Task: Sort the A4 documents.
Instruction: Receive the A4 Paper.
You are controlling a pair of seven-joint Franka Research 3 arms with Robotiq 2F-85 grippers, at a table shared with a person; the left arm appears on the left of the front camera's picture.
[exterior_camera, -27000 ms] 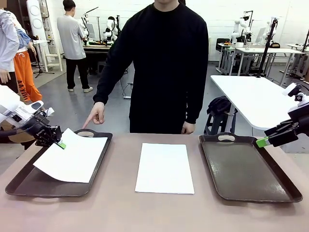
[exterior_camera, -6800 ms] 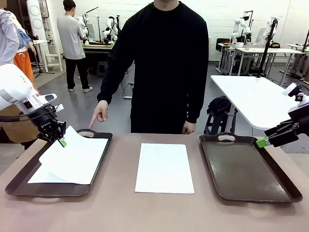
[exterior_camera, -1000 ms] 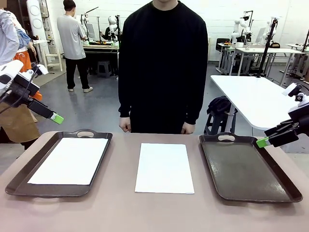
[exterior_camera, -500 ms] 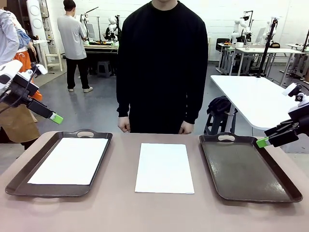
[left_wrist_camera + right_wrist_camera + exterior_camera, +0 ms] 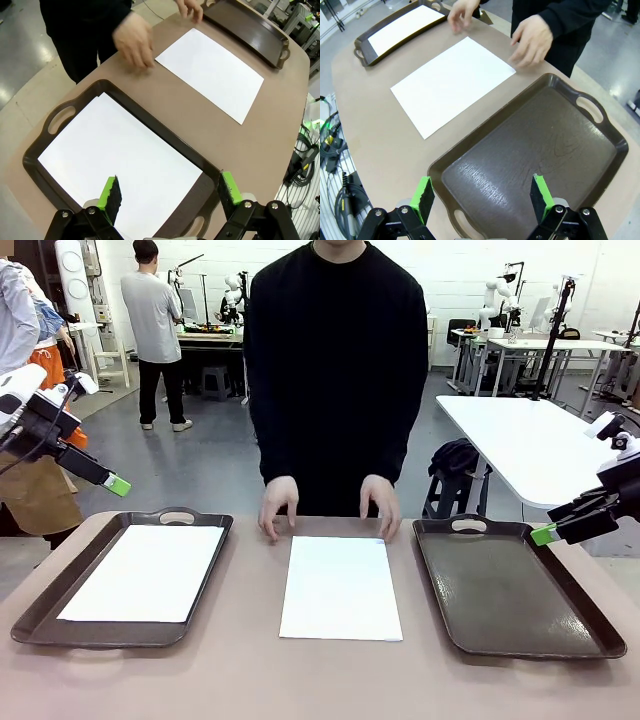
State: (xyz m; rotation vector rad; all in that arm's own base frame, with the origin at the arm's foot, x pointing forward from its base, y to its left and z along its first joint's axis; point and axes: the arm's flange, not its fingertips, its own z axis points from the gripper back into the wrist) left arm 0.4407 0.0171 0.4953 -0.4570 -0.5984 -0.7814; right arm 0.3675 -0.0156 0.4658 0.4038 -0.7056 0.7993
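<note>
Access to the sheets. One hand and the second hand of the person rested at the far edge of the middle A4 documents, barring that side. The bare table strips toward the left tray, the right tray and the near edge lay open.

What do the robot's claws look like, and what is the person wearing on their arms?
The left gripper and right gripper are black, each with two slim fingers tipped by bright green pads, on white arms. The person's long sleeves are plain black.
</note>
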